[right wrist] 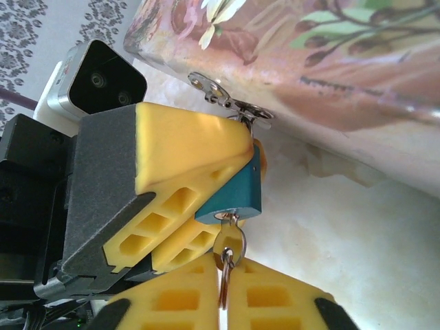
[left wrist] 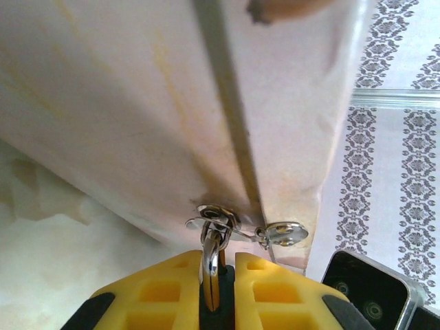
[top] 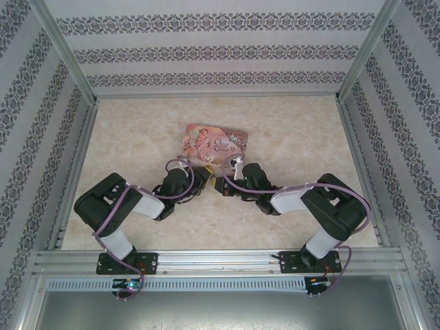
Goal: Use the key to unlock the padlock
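Note:
The padlock [right wrist: 234, 196], teal-bodied, hangs by its silver shackle [left wrist: 213, 251] from the hasp [left wrist: 216, 214] on the front of the pink illustrated tin [right wrist: 309, 62]. My left gripper [left wrist: 216, 275] is shut on the padlock, its yellow fingers [right wrist: 185, 172] clamping the body from the left. The key [right wrist: 229, 240] sticks into the bottom of the padlock. Just below it, my right gripper [right wrist: 223, 282] has its fingers nearly together on the key's ring. In the top view both grippers [top: 210, 175] meet at the tin's near edge.
The tin [top: 213, 143] lies mid-table on the marbled tabletop [top: 137, 130]. Patterned walls close in three sides. Each wrist camera sits close to the other gripper: the left one [right wrist: 96, 79] and the right one [left wrist: 371, 289].

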You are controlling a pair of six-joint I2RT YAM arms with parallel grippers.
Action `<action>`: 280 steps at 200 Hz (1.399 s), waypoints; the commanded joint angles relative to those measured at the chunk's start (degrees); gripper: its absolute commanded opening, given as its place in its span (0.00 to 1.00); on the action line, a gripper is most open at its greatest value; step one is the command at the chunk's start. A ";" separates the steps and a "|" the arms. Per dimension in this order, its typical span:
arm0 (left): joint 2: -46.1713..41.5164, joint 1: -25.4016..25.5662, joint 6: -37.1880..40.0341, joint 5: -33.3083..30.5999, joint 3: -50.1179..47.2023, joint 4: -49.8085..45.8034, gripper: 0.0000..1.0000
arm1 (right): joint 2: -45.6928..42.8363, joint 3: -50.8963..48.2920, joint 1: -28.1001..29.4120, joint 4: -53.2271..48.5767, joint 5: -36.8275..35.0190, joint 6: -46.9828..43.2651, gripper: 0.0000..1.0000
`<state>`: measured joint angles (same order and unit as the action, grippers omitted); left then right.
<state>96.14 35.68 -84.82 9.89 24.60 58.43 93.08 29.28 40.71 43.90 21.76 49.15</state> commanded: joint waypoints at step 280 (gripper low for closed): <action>-18.97 0.64 -0.65 -0.31 5.43 -25.65 0.00 | -35.91 -3.77 14.31 -30.40 -31.65 -83.95 0.60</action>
<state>79.00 35.68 -84.16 9.39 28.16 32.08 56.51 23.53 54.28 14.31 -7.35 -25.04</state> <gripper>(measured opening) 0.116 0.564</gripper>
